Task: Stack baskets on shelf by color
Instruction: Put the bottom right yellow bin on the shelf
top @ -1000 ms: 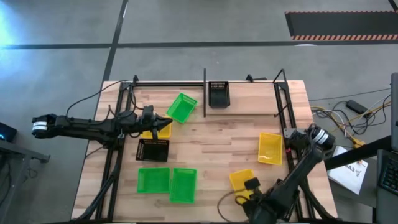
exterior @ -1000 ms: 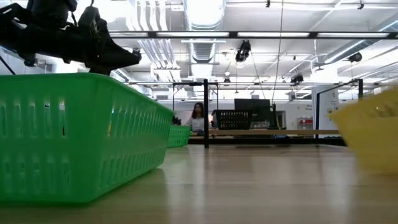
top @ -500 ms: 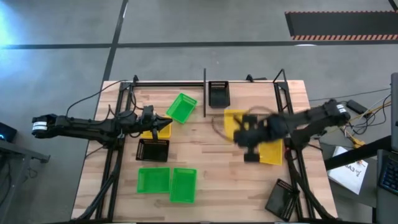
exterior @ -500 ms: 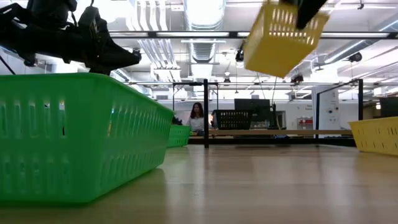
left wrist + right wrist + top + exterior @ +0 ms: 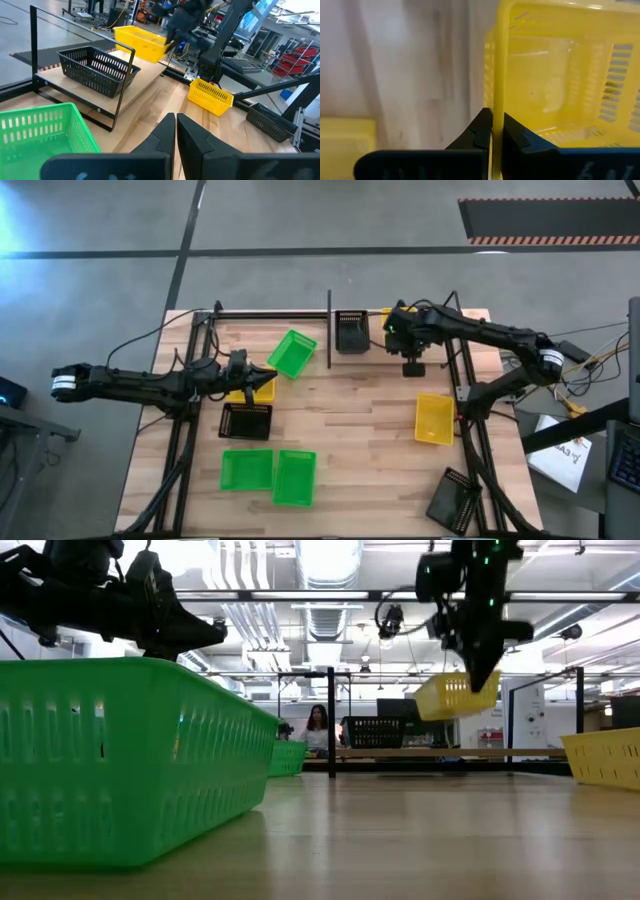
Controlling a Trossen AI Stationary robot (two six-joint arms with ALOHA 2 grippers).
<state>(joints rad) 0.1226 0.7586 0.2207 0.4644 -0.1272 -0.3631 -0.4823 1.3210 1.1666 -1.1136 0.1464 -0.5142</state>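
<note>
My right gripper is shut on a yellow basket, holding it in the air over the far shelf, just right of a black basket that sits on the shelf board. In the high view the arm hides most of the held basket. My left gripper hovers shut and holds nothing, above a second yellow basket and a black basket on the table. A third yellow basket rests flat on the table's right side. One green basket lies farther back, and two more green baskets lie side by side near the front. My right gripper pinches one side wall of the yellow basket at its rim, one finger inside the basket and one outside. The fingers come from above, pointing down. The basket is lifted clear and hangs tilted below them, above the shelf board.
Black metal posts and rails frame the shelf and both table sides. Another black basket lies on the table's near right corner. Cables run along the right edge. A person sits far behind the table. The table's middle is bare wood.
My right gripper has swung from the table's near right corner, up and toward the far edge, carrying the yellow basket from the tabletop to above the shelf, beside the black basket. The basket was lifted clear and tipped on the way, and now hangs lower.
</note>
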